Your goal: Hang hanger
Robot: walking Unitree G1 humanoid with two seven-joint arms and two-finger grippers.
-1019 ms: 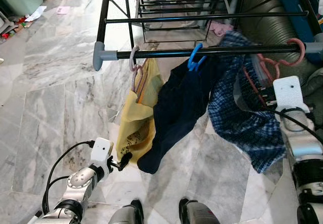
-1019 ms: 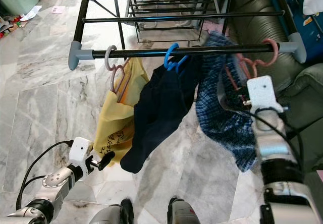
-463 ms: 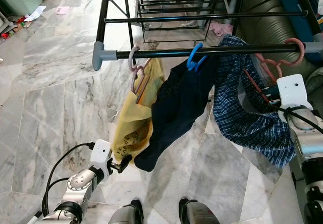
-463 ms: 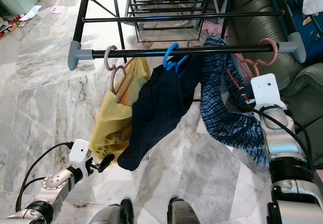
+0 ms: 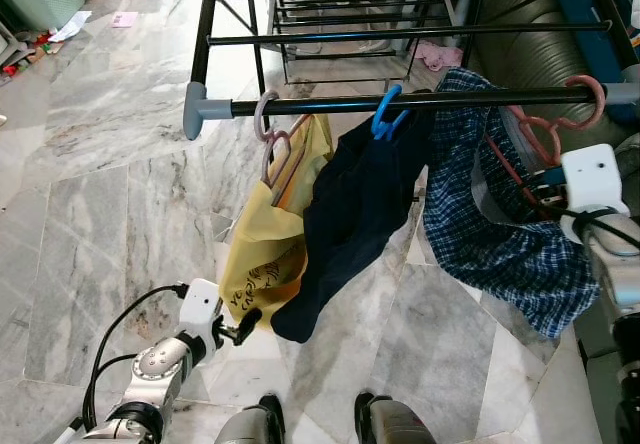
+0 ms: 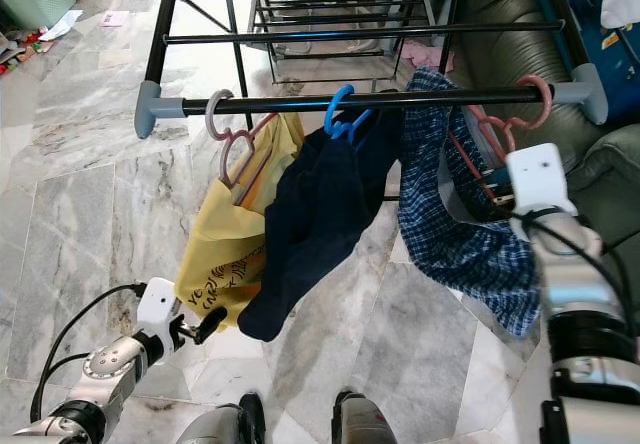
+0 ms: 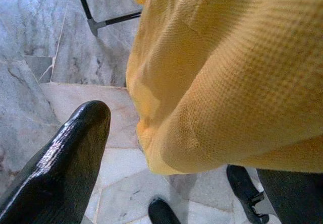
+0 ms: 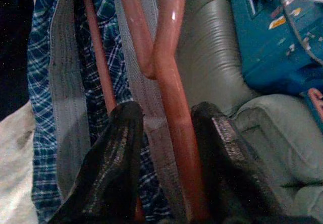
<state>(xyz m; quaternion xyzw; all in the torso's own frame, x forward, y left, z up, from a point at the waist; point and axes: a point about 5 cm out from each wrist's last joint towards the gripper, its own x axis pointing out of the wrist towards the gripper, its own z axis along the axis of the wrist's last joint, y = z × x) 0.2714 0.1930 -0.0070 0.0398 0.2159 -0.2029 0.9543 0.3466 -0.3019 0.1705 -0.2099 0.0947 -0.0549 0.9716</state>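
1. At the right end of the black rail (image 5: 420,99), the red hanger (image 5: 545,129) hooks over it, body slanting down toward the robot, bearing the plaid shorts (image 5: 500,234).
2. The right gripper (image 8: 166,148) pinches the hanger's arm (left gripper (image 5: 243,321): can't tell).
3. Marble floor (image 5: 110,164) below.

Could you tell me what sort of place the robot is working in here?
Most likely a room in a home used for drying laundry. A black drying rack stands on a marble floor with clothes on hangers, such as the yellow shirt, and a grey sofa sits behind it.
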